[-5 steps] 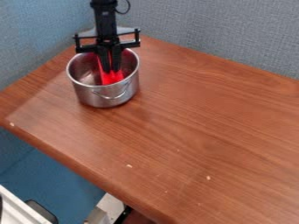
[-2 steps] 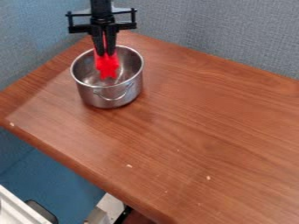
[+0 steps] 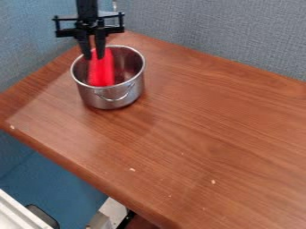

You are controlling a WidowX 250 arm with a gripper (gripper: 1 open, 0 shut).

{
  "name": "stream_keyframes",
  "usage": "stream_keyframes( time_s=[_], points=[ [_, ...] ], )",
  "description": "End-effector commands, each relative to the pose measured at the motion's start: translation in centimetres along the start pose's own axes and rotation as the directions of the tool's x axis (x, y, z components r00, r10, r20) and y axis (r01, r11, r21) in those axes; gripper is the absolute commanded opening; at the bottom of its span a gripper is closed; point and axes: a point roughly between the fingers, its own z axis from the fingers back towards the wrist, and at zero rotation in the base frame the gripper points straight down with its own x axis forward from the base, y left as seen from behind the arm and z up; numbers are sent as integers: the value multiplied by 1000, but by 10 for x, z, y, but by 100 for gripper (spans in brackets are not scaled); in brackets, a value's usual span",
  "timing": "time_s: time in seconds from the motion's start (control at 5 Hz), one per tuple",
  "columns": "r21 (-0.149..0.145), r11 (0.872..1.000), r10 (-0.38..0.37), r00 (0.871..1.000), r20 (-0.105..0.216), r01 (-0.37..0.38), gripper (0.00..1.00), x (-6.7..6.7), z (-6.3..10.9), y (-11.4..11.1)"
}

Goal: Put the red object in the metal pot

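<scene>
Black two-fingered gripper (image 3: 92,54) seen above a bright red elongated plastic block (image 3: 103,70) in a small round stainless-steel pot (image 3: 109,92).

The fingers are pointed down over the back-left part of the pot's opening, their tips close to the block's upper end; whether they are spread or narrowed, and whether the block is gripped or only touched, cannot be told. Below the gripper, the block is seen inside the pot, with its long side running from the upper end near the fingertips down toward the pot's front inner wall. The shiny, straight-sided pot is set beneath the hand on a reddish-brown wooden table (image 3: 191,134), its thin wire handle (image 3: 114,97) lying against the front wall.
</scene>
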Motion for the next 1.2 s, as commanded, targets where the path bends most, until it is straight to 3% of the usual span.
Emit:
stream_keyframes(
  time_s=[0.0,0.2,0.4,0.6,0.8,1.0],
  points=[
    [21,999,-40,995,88,38,0,8,11,18],
    [35,995,-91,992,83,88,100,14,0,28],
    [35,994,-106,991,88,103,100,13,-3,37],
    [55,987,-157,980,121,151,100,9,6,43],
    [95,979,-194,966,173,180,100,13,6,38],
    [117,973,-220,955,200,200,100,17,4,32]
  ],
)
